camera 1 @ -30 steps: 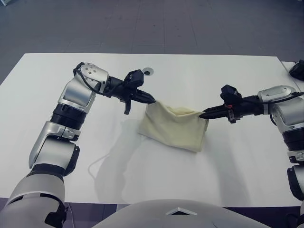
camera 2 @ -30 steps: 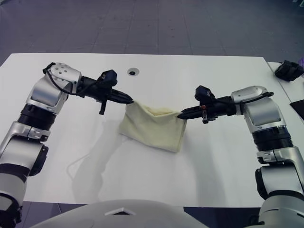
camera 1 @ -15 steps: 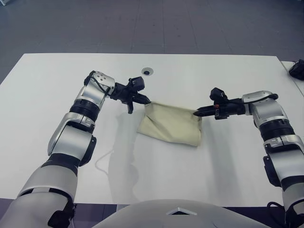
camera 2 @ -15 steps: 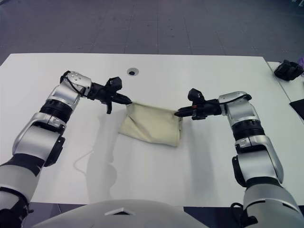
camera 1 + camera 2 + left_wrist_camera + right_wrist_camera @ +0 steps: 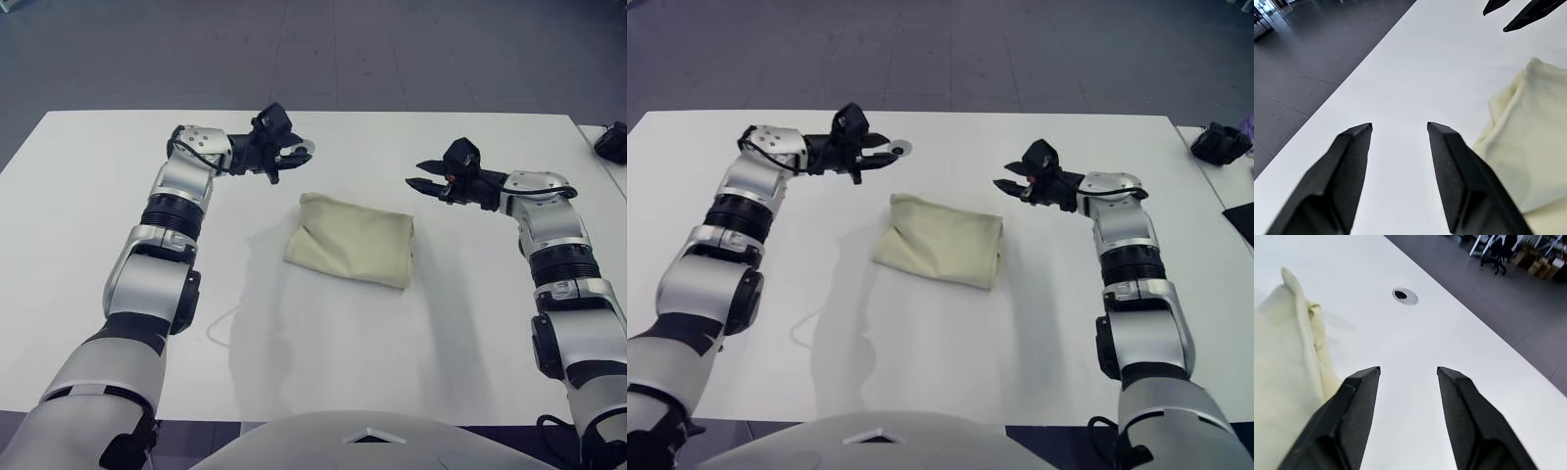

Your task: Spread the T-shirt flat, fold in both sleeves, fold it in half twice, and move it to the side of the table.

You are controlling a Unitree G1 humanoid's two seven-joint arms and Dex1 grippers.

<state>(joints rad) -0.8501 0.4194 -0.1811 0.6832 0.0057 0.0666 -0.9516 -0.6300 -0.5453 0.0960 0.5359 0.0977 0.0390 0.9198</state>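
Item: T-shirt point(image 5: 353, 252), pale yellow, folded into a compact, roughly rectangular bundle. It lies at mid-bench on the white bench point(image 5: 98, 196), between the two arms and touching neither. Its top edge, on the far side, is puffed and slightly open, with loose layers visible in the right wrist view.

Left pincer point(image 5: 302, 152): jaws apart, grasping nothing, hanging just beyond the bundle's far left corner, close to the round cable grommet point(image 5: 899, 148).

Right pincer point(image 5: 413, 174): jaws apart, grasping nothing, hanging just beyond the far right corner.

Other: dark object point(image 5: 1220, 143) on a neighbouring surface at the right edge, well apart.

Stage, as judged: folding appears finished, though the layers cannot be counted from these views. The move to the side of the bench remains.

Risks:
- A pinch on the top layer alone would lift that layer and open the fold.
- Dragging from one corner would skew or bunch the bundle, since the cloth is soft and unsupported.
- An uneven pull between the two arms would stretch the far edge and spill the puffed layers.
- A low approach could push the cloth ahead of the fingers and wrinkle it.
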